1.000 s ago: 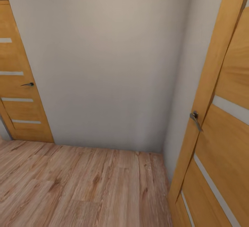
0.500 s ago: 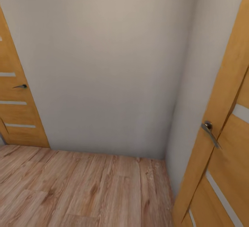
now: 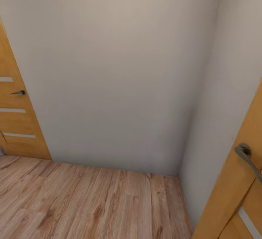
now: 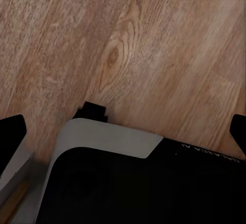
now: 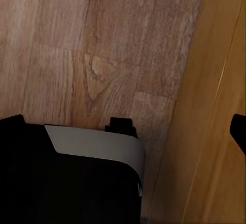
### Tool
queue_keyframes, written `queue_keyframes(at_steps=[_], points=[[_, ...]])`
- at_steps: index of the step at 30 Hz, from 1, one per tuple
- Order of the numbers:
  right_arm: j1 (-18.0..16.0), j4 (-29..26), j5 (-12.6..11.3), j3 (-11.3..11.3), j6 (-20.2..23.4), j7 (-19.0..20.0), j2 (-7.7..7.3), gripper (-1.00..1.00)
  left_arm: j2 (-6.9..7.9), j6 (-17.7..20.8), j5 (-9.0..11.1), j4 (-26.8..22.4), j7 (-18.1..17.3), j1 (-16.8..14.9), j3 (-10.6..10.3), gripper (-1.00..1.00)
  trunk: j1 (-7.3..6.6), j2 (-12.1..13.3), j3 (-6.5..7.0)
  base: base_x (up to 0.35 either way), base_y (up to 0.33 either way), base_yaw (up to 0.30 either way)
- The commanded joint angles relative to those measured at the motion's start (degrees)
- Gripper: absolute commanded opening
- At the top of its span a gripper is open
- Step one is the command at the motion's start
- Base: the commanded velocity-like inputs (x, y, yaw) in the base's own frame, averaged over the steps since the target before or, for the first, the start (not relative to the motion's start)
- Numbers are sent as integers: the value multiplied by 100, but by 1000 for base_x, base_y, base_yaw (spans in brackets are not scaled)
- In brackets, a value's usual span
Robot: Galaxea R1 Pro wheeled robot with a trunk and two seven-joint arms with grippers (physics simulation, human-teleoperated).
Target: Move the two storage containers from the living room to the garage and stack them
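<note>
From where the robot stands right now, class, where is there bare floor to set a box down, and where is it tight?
The open patch is the plank floor in front of the grey wall, running from the left door across to the corner. It narrows on the right, where the right door with its handle juts in close beside the side wall.

Light wood plank flooring [image 3: 91, 202] apparently carries the robot's base [image 4: 128, 183].

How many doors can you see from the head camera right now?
2. One wooden door stands at the left edge of the head view, its handle showing. The other door is at the lower right, close by, with its handle. Both run past the frame, so more may be hidden.
</note>
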Motion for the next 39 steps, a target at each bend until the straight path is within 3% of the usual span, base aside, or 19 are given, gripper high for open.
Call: queue_keyframes(at_steps=[1, 18, 39], points=[[-7, 18, -59, 50, -37, -3, 1, 100, -2, -17, 43, 5, 9, -5, -48, 100, 3, -3, -6, 320, 0, 214], [-7, 18, -59, 50, -44, -3, 3, 100, -5, -15, 39, 5, 9, -5, -48, 100, 3, -3, -6, 320, 0, 124], [-7, 18, -59, 50, -46, -3, 1, 100, -6, -24, 36, 5, 9, -5, -48, 100, 3, -3, -6, 292, 0, 262]])
